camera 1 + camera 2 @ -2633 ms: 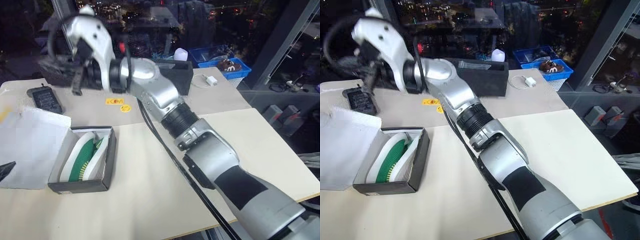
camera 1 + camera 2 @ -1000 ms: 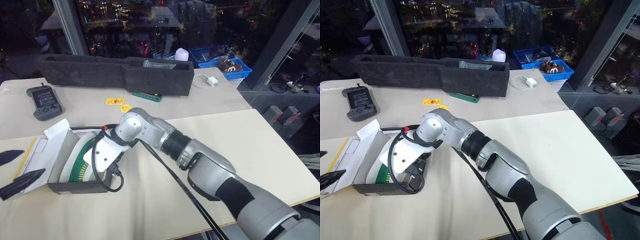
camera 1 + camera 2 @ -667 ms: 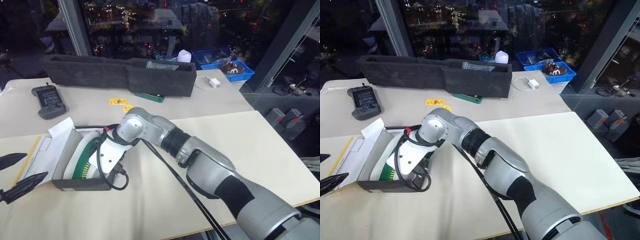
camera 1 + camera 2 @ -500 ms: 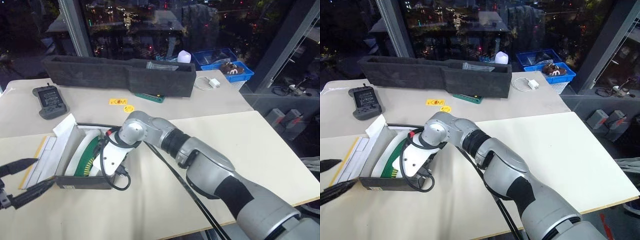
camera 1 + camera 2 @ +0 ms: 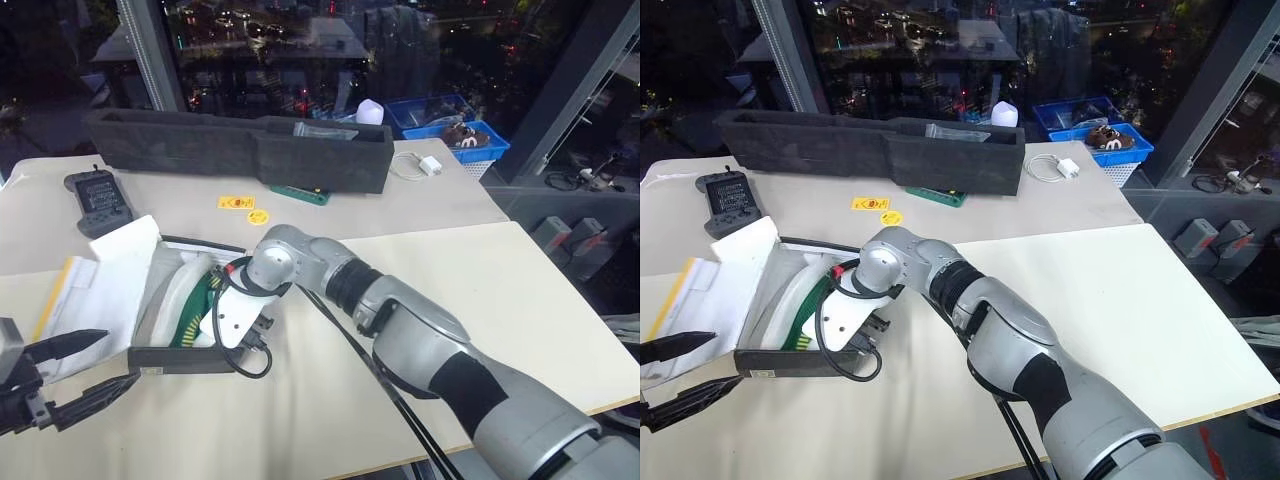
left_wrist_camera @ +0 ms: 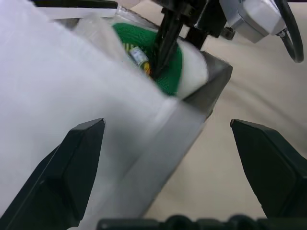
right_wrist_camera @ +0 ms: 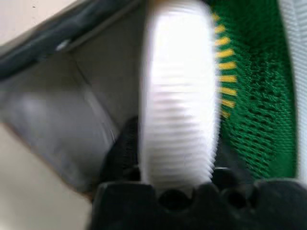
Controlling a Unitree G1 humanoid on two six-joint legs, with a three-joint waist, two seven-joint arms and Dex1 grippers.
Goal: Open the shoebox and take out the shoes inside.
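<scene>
With the shoebox (image 5: 150, 320) open on the surface (image 5: 420, 300), the right tool (image 6: 160, 52) is clamped on one of the shoes (image 5: 195, 295); left tool (image 5: 80, 375) hangs apart. Next: lift it clear.

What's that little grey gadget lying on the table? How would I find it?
Look at the long black foam tray along the far edge of the table. Just in front of its left end lies the handheld device, well behind the open shoebox. It alone is dark grey, with a small screen.
</scene>
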